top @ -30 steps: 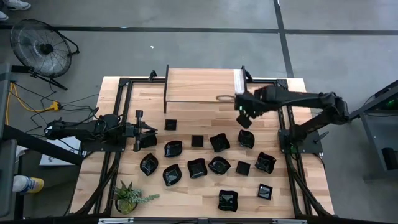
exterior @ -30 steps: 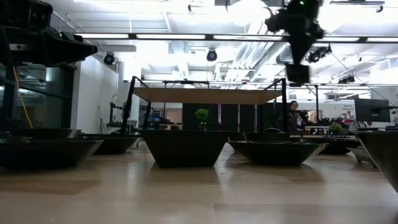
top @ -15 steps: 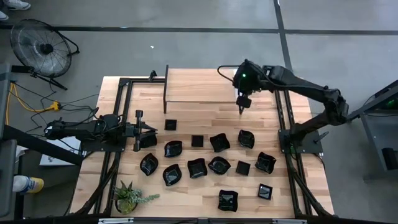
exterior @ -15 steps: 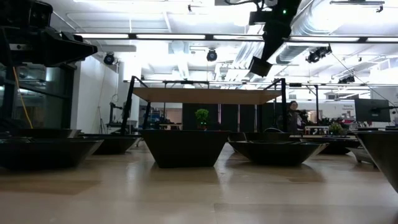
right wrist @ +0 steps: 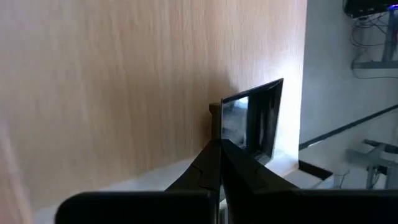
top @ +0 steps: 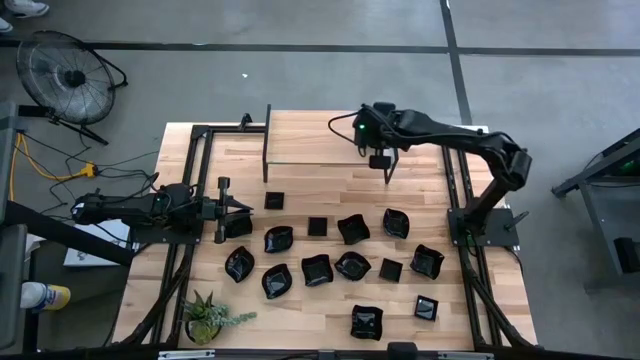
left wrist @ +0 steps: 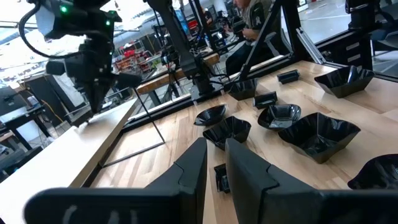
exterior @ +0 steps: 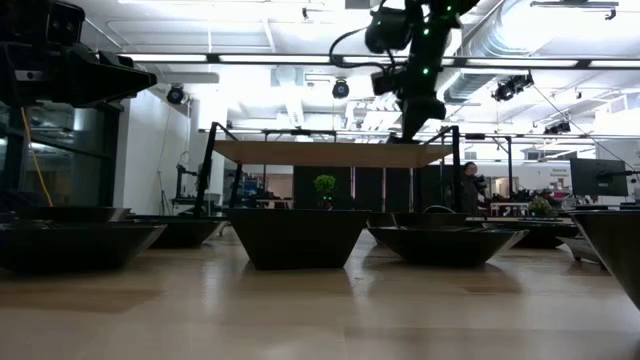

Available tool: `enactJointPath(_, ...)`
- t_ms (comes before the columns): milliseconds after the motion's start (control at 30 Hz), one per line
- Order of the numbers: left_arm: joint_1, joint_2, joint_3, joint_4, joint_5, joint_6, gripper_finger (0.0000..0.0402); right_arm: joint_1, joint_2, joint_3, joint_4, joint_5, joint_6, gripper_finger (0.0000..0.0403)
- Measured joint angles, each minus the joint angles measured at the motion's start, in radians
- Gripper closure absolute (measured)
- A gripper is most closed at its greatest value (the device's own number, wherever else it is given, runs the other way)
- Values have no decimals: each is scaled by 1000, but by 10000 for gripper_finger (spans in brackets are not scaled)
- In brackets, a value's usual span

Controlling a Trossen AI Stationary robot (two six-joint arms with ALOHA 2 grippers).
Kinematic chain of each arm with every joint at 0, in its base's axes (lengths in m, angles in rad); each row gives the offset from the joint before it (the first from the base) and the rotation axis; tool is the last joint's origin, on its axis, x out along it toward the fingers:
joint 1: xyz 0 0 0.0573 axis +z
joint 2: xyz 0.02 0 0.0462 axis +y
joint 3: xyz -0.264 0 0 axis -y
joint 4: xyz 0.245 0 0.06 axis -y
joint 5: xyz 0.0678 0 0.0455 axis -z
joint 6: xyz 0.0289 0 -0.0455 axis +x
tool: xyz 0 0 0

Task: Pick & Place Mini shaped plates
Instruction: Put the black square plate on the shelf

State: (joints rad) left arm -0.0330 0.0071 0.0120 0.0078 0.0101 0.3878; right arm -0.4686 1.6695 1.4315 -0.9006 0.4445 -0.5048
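Several glossy black mini shaped plates (top: 352,228) lie flat across the middle and near part of the wooden table (top: 330,190). My right gripper (top: 379,153) is shut on one small square plate (right wrist: 252,118) just over the right far corner of the raised wooden shelf (top: 320,135). In the low view that gripper (exterior: 412,128) hangs just over the shelf's top (exterior: 330,153); whether the plate touches the shelf, I cannot tell. My left gripper (top: 236,208) waits level at the table's left, open by a narrow gap (left wrist: 215,168), holding nothing. My right gripper pinches the square plate at one edge (right wrist: 225,142) between its two fingers, which slant down toward the shelf. The plate stands tilted on edge beyond the fingertips, its glossy face (right wrist: 258,115) turned sideways.
A green potted plant (top: 205,318) stands at the near left corner. Black metal frames (top: 190,240) run along both sides of the table. A leaf-like plate (top: 238,227) lies right beside my left gripper. The shelf's thin metal legs (top: 266,150) stand at its ends.
My right gripper has carried the square plate from above the plates on the right toward the table's far edge and left, over the shelf's right end, sinking a little. Its wrist has rolled, turning the plate. It has stayed shut.
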Motion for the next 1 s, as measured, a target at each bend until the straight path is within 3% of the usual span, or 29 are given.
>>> enactJointPath(333,0,0,0,0,0,0,346,0,12,0,23,11,5,403)
enactJointPath(533,0,0,0,0,0,0,346,0,11,0,23,-41,22,398)
enactJointPath(1000,0,0,0,0,0,0,346,-3,7,0,5,-80,64,305)
